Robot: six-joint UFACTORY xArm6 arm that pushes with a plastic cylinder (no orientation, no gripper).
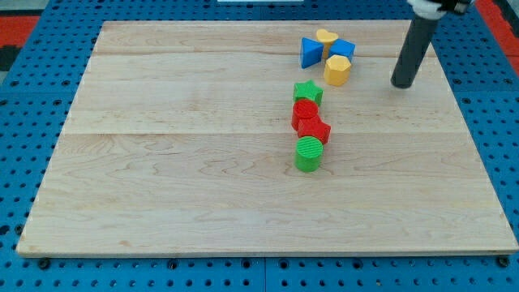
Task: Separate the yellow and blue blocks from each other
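Near the view's top right, a cluster of yellow and blue blocks sits together: a blue triangular block (310, 53), a yellow heart-like block (327, 37), a second blue block (344, 49) and a yellow hexagonal block (337, 70) just below them, all touching or nearly touching. My tip (401, 83) stands on the board to the right of the cluster, a short gap from the yellow hexagonal block, touching no block.
A column of blocks runs down the board's middle right: a green star (308, 92), a red block (304, 113), a red star (314, 129) and a green cylinder (308, 153). The wooden board (162, 162) lies on a blue pegboard (24, 97).
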